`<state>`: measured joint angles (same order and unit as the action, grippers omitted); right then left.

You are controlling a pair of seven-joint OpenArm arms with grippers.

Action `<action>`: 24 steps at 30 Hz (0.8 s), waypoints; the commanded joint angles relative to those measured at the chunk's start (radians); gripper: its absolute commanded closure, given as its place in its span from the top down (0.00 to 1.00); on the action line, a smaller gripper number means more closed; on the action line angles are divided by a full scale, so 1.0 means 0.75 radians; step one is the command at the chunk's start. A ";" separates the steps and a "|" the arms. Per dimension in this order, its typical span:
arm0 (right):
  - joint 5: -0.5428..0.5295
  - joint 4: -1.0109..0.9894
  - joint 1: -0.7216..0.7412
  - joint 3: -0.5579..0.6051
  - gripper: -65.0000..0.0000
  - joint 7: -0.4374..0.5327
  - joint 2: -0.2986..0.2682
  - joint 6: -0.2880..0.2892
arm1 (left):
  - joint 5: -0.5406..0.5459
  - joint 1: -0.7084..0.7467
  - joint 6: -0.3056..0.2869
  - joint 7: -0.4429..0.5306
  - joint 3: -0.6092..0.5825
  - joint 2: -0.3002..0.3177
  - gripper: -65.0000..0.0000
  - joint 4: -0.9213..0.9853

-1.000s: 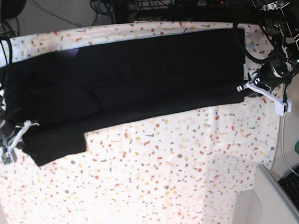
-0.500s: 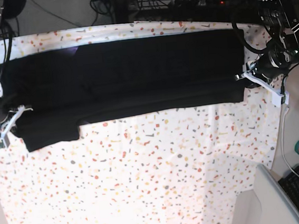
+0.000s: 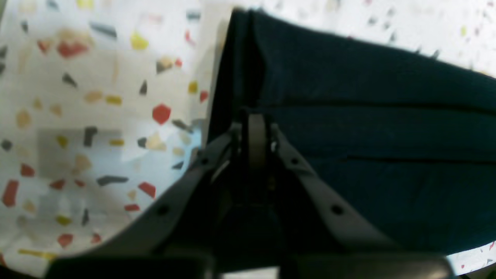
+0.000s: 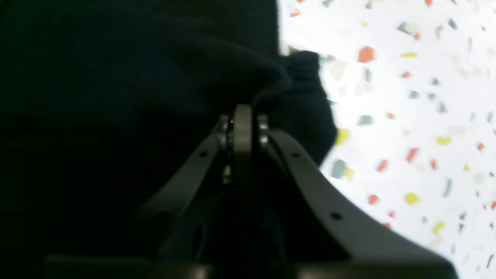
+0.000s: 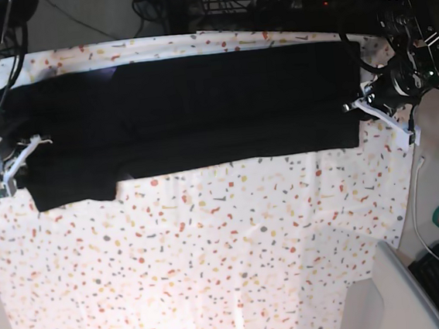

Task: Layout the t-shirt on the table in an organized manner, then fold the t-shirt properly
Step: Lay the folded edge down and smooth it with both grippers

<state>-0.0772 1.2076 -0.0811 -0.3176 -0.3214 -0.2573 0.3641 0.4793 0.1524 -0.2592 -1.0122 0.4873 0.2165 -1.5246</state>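
Base view shows me the t-shirt [image 5: 191, 113] stretched as a long black band across the far part of the table [image 5: 236, 256], one sleeve hanging lower at the view's left. My left gripper [image 5: 356, 108] sits at the shirt's right-hand edge, and on its wrist camera I see the jaws pinched together on the dark cloth. My right gripper [image 5: 18, 159] is at the opposite end, likewise clamped onto a bunched fold of the shirt.

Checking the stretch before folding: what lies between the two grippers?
In the base view, only the t-shirt spans from the right gripper to the left gripper.
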 commanded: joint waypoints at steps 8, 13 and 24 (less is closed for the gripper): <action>0.000 0.015 0.019 -0.017 0.00 -0.098 -0.028 -0.008 | 0.010 -0.030 0.003 0.025 0.004 0.021 0.00 0.033; 0.000 0.023 0.017 -0.017 0.00 -0.100 -0.028 -0.008 | 0.010 -0.032 0.003 0.025 0.004 0.019 0.00 0.035; -0.002 0.183 -0.022 -0.019 0.00 -0.178 -0.026 -0.008 | 0.012 -0.032 0.003 0.025 0.006 0.019 0.00 0.023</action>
<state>-0.0753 1.3247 -0.1123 -0.3222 -0.4736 -0.2596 0.3641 0.4805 0.1364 -0.2596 -1.0069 0.4866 0.2165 -1.4876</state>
